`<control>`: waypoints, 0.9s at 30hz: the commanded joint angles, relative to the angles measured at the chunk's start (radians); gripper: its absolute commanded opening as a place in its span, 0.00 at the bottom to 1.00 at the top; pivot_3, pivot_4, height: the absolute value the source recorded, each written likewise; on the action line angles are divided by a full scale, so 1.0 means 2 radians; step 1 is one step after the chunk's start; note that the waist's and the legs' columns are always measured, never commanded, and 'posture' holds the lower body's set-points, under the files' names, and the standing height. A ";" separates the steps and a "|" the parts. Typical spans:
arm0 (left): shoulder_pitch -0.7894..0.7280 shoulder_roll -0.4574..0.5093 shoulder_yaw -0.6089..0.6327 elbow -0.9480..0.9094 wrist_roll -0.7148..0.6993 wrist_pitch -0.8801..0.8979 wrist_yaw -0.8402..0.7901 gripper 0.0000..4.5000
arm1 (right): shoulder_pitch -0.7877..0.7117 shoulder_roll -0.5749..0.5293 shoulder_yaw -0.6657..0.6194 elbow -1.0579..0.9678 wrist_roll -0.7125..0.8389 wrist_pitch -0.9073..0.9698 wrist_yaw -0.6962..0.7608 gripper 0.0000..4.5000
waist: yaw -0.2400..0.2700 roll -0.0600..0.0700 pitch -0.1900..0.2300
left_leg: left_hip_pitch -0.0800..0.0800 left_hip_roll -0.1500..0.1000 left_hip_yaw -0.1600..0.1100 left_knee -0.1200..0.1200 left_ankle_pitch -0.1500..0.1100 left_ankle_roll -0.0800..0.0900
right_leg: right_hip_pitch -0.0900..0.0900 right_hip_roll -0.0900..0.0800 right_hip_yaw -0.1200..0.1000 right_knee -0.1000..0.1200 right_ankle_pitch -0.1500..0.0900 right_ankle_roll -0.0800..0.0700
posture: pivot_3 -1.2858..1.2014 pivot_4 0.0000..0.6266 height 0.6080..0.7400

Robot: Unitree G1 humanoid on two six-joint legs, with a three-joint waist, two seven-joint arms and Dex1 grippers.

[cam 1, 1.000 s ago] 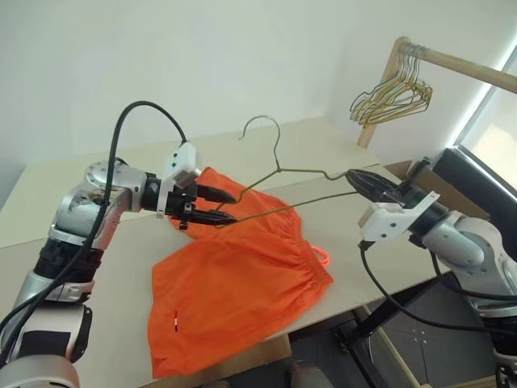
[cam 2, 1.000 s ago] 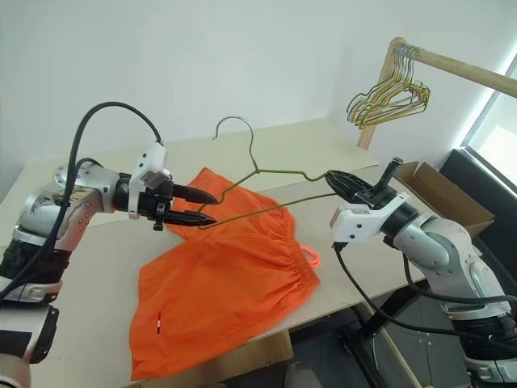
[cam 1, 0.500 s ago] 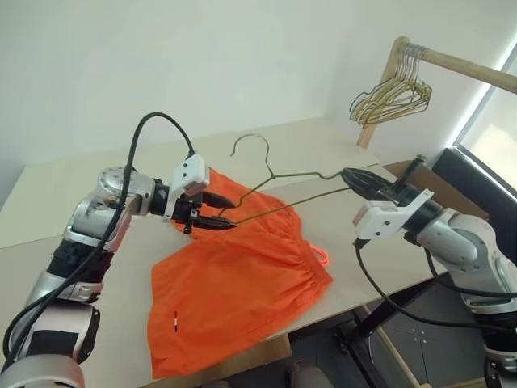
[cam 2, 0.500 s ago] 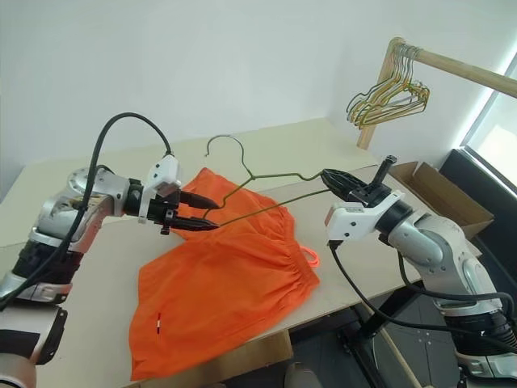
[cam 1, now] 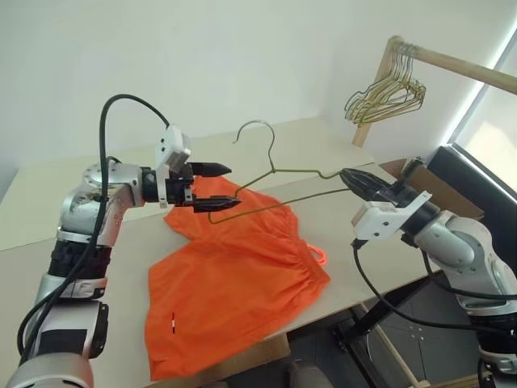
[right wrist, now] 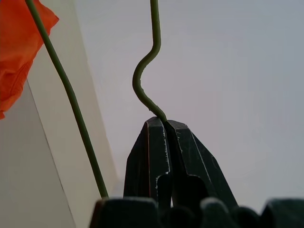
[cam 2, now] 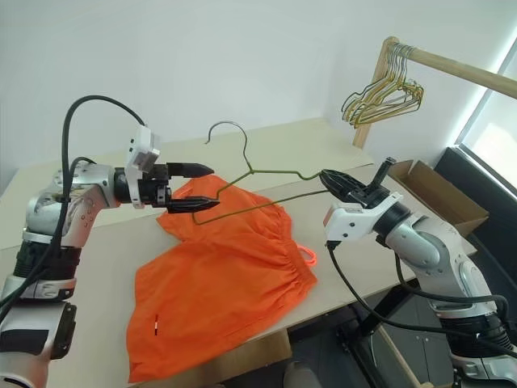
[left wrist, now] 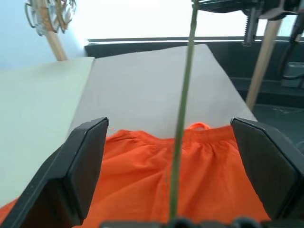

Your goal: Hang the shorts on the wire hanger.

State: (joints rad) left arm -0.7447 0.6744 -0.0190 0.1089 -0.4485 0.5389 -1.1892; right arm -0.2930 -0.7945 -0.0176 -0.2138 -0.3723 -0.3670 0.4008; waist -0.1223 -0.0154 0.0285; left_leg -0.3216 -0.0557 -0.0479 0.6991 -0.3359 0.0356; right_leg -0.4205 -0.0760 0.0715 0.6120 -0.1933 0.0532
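Note:
The orange shorts (cam 1: 234, 279) lie spread on the table (cam 1: 121, 250), one leg bunched up under my left gripper (cam 1: 220, 187). That gripper is open wide, its fingers straddling the left end of the wire hanger (cam 1: 300, 170) without clamping it. In the left wrist view the hanger wire (left wrist: 183, 95) runs up between the two spread fingers, with the shorts (left wrist: 190, 175) below. My right gripper (cam 1: 347, 175) is shut on the hanger's right corner (right wrist: 142, 90) and holds the hanger above the shorts, hook (cam 1: 257, 126) up.
A wooden rail (cam 1: 452, 63) at the back right carries a bunch of pale wire hangers (cam 1: 386, 93). A cardboard box (cam 2: 428, 190) sits beyond the table's right edge. The table's front edge runs just below the shorts.
My left gripper has opened wide and lifted slightly at the hanger's left end. The right gripper has kept its hold and its place.

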 commanded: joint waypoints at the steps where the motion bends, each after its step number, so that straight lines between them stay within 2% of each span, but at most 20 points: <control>1: 0.009 -0.001 0.000 0.001 0.022 -0.031 0.016 1.00 | -0.006 0.002 -0.017 -0.017 0.007 0.000 -0.003 0.00 | 0.000 0.000 0.000 | 0.000 0.000 0.000 0.000 0.000 0.000 | 0.000 0.000 0.000 0.000 0.000 0.000 | 0.46 0.00 1.00; 9: 0.007 0.008 -0.066 0.055 0.090 -0.097 -0.032 1.00 | -0.012 -0.002 -0.017 -0.014 0.015 -0.002 0.006 0.00 | 0.000 0.000 0.000 | 0.000 0.000 0.000 0.000 0.000 0.000 | 0.000 0.000 0.000 0.000 0.000 0.000 | 0.47 0.00 1.00; 17: 0.032 0.002 -0.062 0.039 0.086 -0.121 -0.047 1.00 | -0.012 -0.001 -0.018 -0.018 0.021 0.002 0.020 0.00 | 0.000 0.000 0.000 | 0.000 0.000 0.000 0.000 0.000 0.000 | 0.000 0.000 0.000 0.000 0.000 0.000 | 0.47 0.00 1.00; 22: 0.059 -0.027 -0.027 0.016 0.069 -0.153 -0.002 1.00 | -0.012 -0.002 -0.019 -0.019 0.024 0.001 0.024 0.00 | 0.001 0.000 0.000 | 0.000 0.000 0.000 0.000 0.000 0.000 | 0.000 0.000 0.000 0.000 0.000 0.000 | 0.47 0.00 1.00; 25: 0.055 -0.013 -0.039 -0.003 0.080 -0.109 -0.003 1.00 | -0.012 -0.002 -0.019 -0.021 0.026 0.002 0.027 0.00 | 0.001 0.000 0.000 | 0.000 0.000 0.000 0.000 0.000 0.000 | 0.000 0.000 0.000 0.000 0.000 0.000 | 0.47 0.00 1.00; 27: 0.057 -0.009 -0.044 -0.006 0.082 -0.115 -0.017 1.00 | -0.012 -0.002 -0.019 -0.022 0.027 0.002 0.029 0.00 | 0.000 0.000 0.000 | 0.000 0.000 0.000 0.000 0.000 0.000 | 0.000 0.000 0.000 0.000 0.000 0.000 | 0.47 0.00 1.00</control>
State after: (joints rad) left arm -0.6103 0.6429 -0.1098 0.1315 -0.2778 0.3087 -1.2056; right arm -0.2960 -0.7917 -0.0177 -0.2267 -0.3392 -0.3673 0.4593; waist -0.1217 -0.0152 0.0283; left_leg -0.3220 -0.0558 -0.0480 0.6991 -0.3360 0.0358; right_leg -0.4208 -0.0763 0.0714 0.6123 -0.1931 0.0531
